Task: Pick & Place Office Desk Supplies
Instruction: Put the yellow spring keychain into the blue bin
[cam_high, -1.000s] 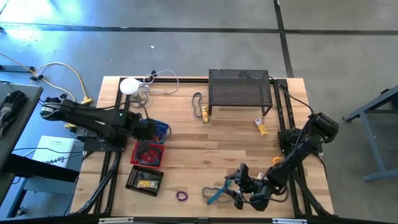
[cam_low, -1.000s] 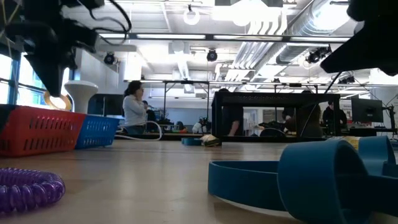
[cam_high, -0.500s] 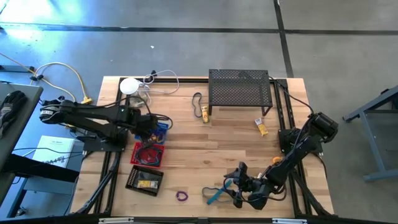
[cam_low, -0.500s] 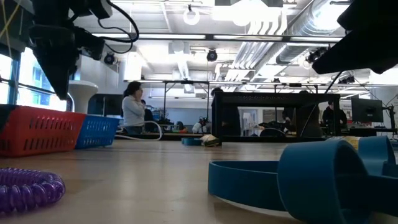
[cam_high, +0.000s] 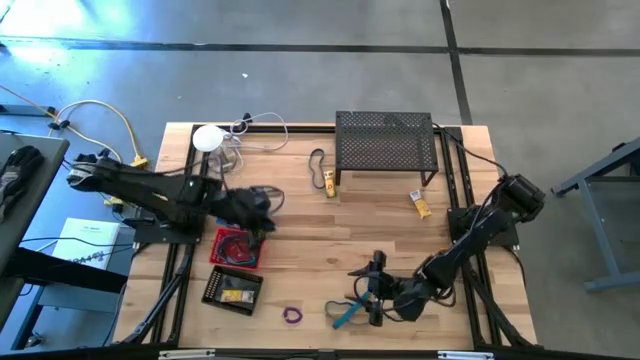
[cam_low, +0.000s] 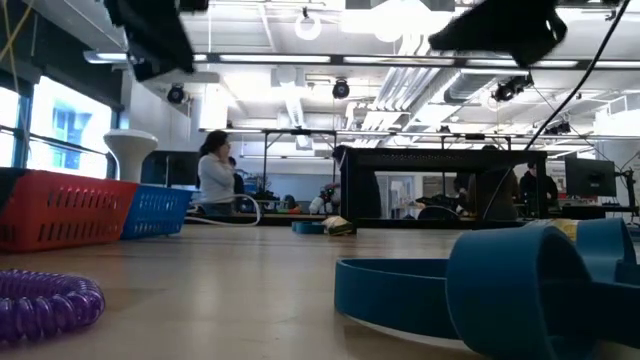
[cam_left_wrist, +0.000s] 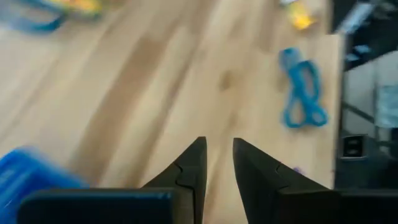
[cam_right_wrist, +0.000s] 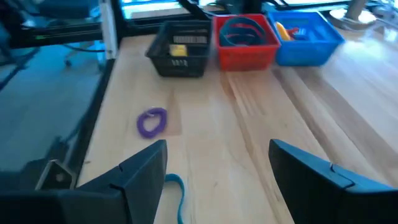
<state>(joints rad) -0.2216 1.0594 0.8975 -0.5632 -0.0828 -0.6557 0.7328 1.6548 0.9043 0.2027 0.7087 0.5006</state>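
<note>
Starting at the left, our left claw (cam_high: 262, 207) hangs above the desk (cam_high: 330, 250) just past the blue basket (cam_right_wrist: 308, 31) and red basket (cam_high: 238, 247); its fingers (cam_left_wrist: 186, 177) show only a narrow gap and nothing between them. In front of the red basket sits the black tray (cam_high: 232, 288), holding something yellow. Nearer the front edge lies the purple ring (cam_high: 292, 316), alone on bare wood. Next comes the blue elastic loop (cam_high: 345, 312), and right beside it our right claw (cam_high: 375, 290), jaws spread wide and empty, well above the desk. Farther back, a black loop and a yellow tube (cam_high: 330, 182) rest near the black mesh shelf (cam_high: 386, 145), with another yellow tube (cam_high: 420, 204) by its right leg.

We judge the right claw to be rising, not taking the blue elastic loop. To take it well, we should come down with one finger on each side of a single strand, press close to the wood before closing, and lift slowly, since a limp loop may slip or snag.
</note>
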